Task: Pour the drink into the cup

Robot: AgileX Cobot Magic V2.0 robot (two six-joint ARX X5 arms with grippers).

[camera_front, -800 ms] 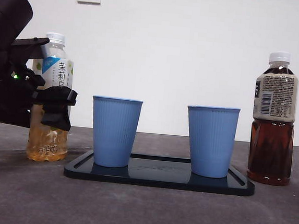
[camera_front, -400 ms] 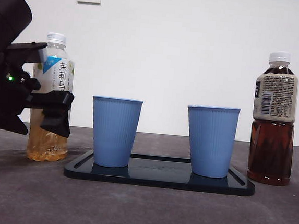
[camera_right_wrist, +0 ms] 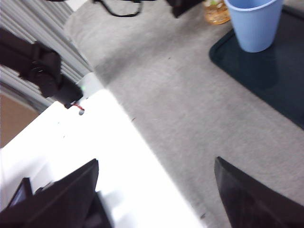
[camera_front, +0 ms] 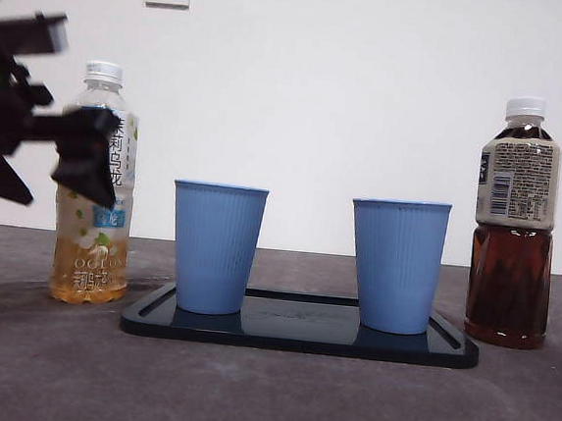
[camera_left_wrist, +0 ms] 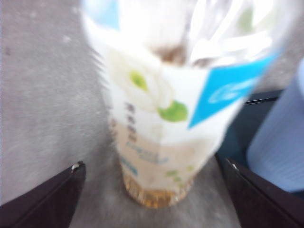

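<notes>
At the frame's left, the left gripper [camera_front: 65, 152] hangs wide open around the upright tea bottle [camera_front: 95, 184], gripping nothing.

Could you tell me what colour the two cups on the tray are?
Both cups are light blue, clearest in the front view.

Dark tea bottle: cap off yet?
No, the dark tea bottle has its white cap on and stands upright on the table, right of the tray.

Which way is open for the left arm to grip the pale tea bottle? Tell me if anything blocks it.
Probably yes, nothing blocks it. The left gripper is open, its fingers standing either side of the pale tea bottle. The nearest blue cup stands apart on the tray.
</notes>
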